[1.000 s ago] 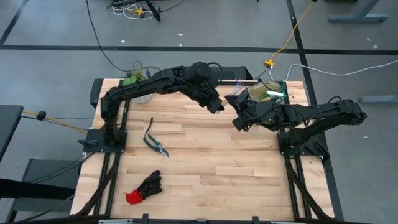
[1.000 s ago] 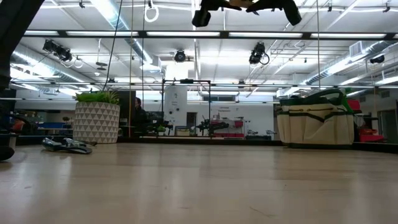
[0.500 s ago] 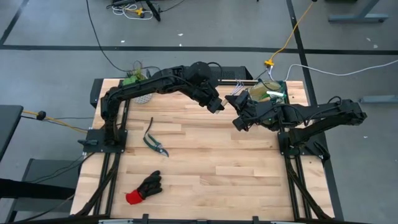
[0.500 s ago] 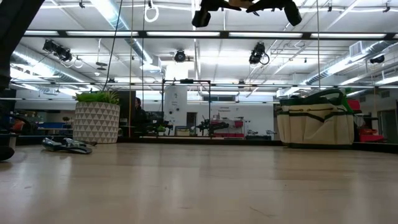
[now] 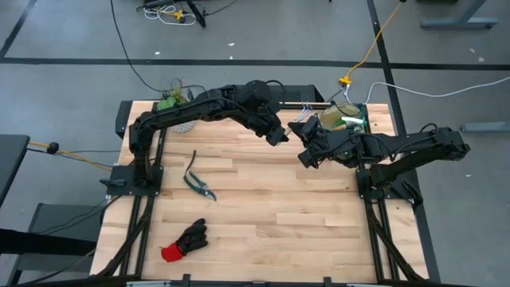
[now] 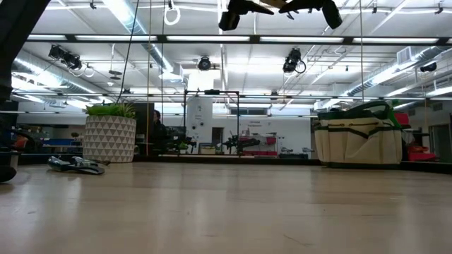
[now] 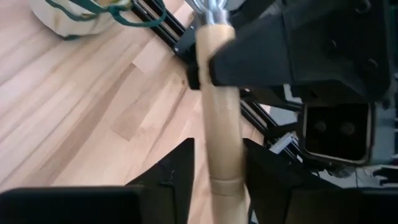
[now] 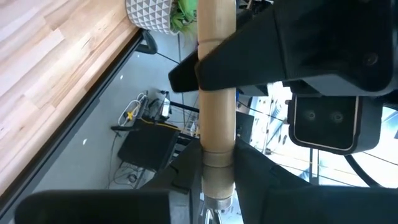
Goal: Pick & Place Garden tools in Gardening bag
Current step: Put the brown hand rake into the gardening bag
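A hand tool with a pale wooden handle [image 7: 221,112] and a metal neck [image 8: 217,202] is held in the air between my two grippers, above the table's far middle. My left gripper [image 5: 276,134] is opening and only my right gripper [image 5: 307,155] is shut on it. Its working head is partly in view. The beige gardening bag with green trim [image 5: 347,119] stands at the far right. The pruning shears [image 5: 198,182] and the black glove with red cuff [image 5: 185,241] lie on the table's left half. My left gripper is letting go of the wooden handle near its free end [image 7: 224,168], opening its two fingers, which lie across it. The tool is lifted clear of the table. My right gripper pinches the same handle at the end by the metal neck [image 8: 217,168], one finger on each side, across the handle. It stands opposite my left gripper.
A leafy plant in a white patterned pot [image 5: 178,113] stands at the far left corner. Bare wood [image 5: 287,215] lies under and in front of both grippers. In the low view the pot [image 6: 109,139] is at the left and the bag [image 6: 357,141] at the right.
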